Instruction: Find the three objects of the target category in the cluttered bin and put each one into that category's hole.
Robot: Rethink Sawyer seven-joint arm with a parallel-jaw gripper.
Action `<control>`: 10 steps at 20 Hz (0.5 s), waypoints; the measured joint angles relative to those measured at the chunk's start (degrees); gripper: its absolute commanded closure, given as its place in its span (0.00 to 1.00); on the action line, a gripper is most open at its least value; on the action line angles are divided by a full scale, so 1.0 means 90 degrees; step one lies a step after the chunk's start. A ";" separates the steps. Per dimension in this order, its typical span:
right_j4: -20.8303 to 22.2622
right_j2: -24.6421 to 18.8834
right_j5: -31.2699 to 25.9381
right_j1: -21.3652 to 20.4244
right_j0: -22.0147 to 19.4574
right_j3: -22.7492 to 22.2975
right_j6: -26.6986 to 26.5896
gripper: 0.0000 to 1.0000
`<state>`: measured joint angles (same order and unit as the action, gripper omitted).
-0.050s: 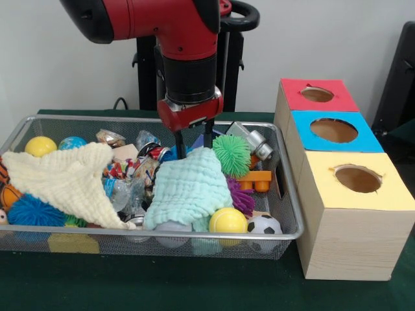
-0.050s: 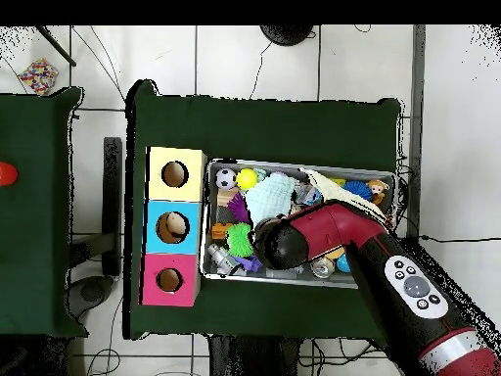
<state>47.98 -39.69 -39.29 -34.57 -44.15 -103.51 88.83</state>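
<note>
Cluttered wire bin point(image 1: 288, 188) sits on the green table, left of the three-hole box in our front view. We see the gripper point(image 1: 192, 144) lowered into it, its two dark fingers fully open, tips at the far edge of the mint cloth point(image 1: 188, 188), nothing clamped between them. Inside lie a cream cloth point(image 1: 65, 178), green spiky ball point(image 1: 231, 154), yellow ball point(image 1: 227, 220), soccer ball point(image 1: 264, 225) and blue spiky ball point(image 1: 26, 210). Red hole point(image 1: 317, 94), blue hole point(image 1: 333, 130) and yellow hole point(image 1: 357, 179) appear vacant.
</note>
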 measured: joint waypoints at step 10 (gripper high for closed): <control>0.0016 -0.0094 0.0000 0.0014 -0.0016 0.0009 0.0000 0.00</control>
<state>48.12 -40.53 -39.29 -34.44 -44.30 -103.43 88.83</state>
